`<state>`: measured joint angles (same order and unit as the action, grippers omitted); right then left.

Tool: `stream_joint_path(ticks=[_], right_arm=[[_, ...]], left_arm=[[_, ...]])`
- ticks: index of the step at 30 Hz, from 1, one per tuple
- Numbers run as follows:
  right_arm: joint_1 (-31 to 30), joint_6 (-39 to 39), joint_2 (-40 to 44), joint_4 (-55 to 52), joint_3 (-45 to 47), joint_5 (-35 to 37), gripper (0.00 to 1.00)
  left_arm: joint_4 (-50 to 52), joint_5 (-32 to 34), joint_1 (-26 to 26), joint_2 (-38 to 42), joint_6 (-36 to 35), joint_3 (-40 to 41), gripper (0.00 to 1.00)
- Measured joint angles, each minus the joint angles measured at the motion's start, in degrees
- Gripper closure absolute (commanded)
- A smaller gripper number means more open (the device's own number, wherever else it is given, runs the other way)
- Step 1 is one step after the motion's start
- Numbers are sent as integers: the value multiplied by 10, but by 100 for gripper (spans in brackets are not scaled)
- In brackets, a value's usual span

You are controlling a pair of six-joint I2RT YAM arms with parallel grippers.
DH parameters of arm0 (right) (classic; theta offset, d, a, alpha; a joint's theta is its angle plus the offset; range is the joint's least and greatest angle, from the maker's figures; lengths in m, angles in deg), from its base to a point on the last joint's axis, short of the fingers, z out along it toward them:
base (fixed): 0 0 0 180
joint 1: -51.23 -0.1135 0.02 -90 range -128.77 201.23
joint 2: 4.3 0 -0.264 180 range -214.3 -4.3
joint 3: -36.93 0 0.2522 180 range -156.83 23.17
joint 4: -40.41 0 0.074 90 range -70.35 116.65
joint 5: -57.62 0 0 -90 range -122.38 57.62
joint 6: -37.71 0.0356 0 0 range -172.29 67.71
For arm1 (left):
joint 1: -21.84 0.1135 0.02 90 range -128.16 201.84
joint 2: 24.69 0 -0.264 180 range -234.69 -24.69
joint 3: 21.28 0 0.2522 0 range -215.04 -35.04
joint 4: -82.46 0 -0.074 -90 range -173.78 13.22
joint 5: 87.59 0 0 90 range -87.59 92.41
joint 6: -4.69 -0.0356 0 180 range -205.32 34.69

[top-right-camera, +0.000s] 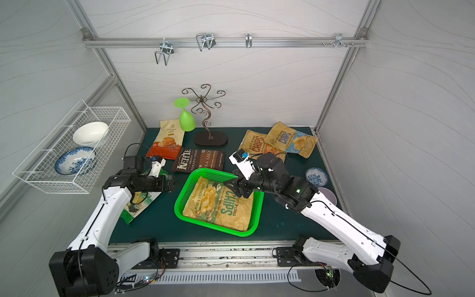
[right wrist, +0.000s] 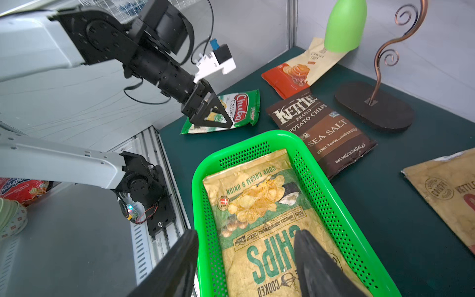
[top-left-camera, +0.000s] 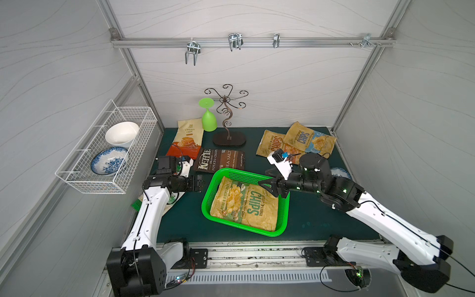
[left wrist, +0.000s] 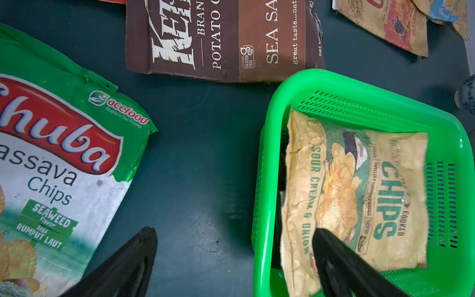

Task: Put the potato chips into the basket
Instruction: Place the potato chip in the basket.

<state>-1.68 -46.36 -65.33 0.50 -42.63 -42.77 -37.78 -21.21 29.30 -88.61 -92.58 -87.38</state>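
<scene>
Chips bag [top-left-camera: 246, 205] — flat in basket [top-left-camera: 208, 192]

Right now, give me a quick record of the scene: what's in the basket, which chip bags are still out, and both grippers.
Basket: green, holds sour cream and onion bag
On mat: Kettle bag, Cassava Chips bag, Chuba bag, red-print CHIPS bag and blue-print CHIPS bag overlapping
Right gripper: open, over the bag in the basket
Left gripper: open, empty, near the basket's edge
</scene>
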Motion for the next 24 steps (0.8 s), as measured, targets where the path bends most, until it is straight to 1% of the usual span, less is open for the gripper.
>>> stream_joint_path(ticks=[5, 12, 18, 24], right_arm=[[0, 24, -52, 11, 9, -15, 38], [-4, 76, -117, 48, 50, -40, 39], [-33, 113, -181, 77, 56, -40, 37], [-38, 141, -255, 98, 56, -34, 35]], left_arm=[[0, 0, 0, -2, 0, 0, 1], [0, 0, 0, -3, 0, 0, 1], [0, -1, 0, -3, 0, 0, 1], [0, -2, 0, -3, 0, 0, 1]])
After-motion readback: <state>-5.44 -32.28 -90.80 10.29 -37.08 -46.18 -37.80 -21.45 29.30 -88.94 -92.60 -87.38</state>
